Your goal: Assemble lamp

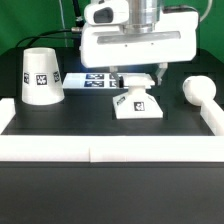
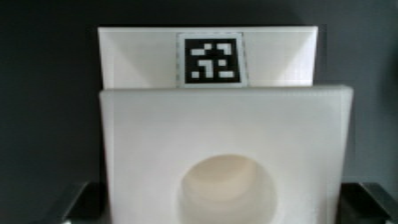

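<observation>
The white square lamp base (image 1: 137, 105) lies in the middle of the black table, with a tag on its side. My gripper (image 1: 136, 78) is closed on it, with a finger on either side. In the wrist view the base (image 2: 222, 120) fills the picture, showing its tag and its round socket hole. My dark fingertips (image 2: 75, 203) show at the two lower corners, against the base's sides. The cone shade (image 1: 41, 77) stands at the exterior view's left. The rounded bulb (image 1: 199, 90) lies at the exterior view's right.
The marker board (image 1: 98, 80) lies flat behind the base, partly under the arm. White border rails run along the front (image 1: 100, 150) and up both sides (image 1: 213, 120) of the table.
</observation>
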You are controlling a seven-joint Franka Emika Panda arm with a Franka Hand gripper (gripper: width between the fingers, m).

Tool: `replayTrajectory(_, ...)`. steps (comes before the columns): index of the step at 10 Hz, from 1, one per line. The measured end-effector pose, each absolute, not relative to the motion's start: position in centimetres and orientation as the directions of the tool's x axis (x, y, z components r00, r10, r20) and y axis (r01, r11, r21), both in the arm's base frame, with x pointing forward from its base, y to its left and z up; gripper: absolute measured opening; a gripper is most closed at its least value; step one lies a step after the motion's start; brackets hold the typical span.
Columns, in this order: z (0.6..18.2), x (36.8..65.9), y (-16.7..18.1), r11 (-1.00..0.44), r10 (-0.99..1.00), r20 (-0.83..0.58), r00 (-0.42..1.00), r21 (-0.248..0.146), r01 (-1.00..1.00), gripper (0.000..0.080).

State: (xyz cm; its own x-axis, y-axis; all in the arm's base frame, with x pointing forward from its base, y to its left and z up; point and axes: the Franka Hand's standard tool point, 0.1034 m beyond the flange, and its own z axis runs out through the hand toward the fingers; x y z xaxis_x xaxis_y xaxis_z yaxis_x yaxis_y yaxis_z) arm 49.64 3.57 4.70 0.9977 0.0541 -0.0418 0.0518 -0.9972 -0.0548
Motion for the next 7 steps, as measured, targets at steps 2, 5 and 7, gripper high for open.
replayTrajectory(2,4.7,51.5,4.7,-0.997,0.06,-0.019,0.998,-0.057,0.059,0.0535)
replayTrajectory(5,4.8,54.6,6.1,-0.996,0.066,0.017,0.998,-0.061,0.067,0.0535)
replayTrajectory(7,4.8,56.2,6.6,-0.996,0.066,0.036,0.997,-0.065,0.068,0.0535)
